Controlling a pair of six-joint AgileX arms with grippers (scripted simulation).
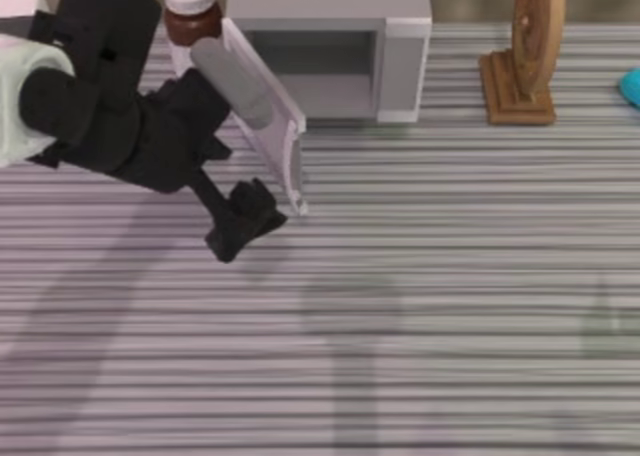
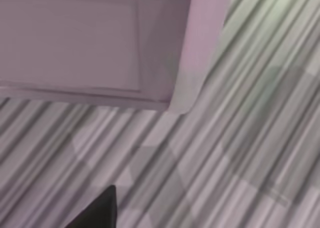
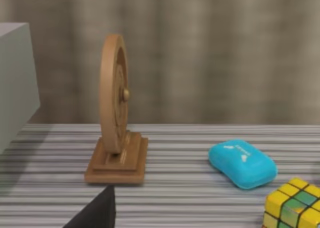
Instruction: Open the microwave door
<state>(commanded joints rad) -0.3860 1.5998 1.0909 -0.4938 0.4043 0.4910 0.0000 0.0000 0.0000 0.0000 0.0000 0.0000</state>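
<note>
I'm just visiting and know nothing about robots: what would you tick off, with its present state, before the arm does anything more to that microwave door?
1. Microwave door swung out from the microwave, cavity showing: ok.
2. Left gripper near the door's free edge: ok.
3. Left gripper actually holding the door: no.
4. Brown jar behind the door, close to its swing: yes.
5. Wooden wheel stand well away from the door: ok.
6. Right arm out of the top view: ok.
</note>
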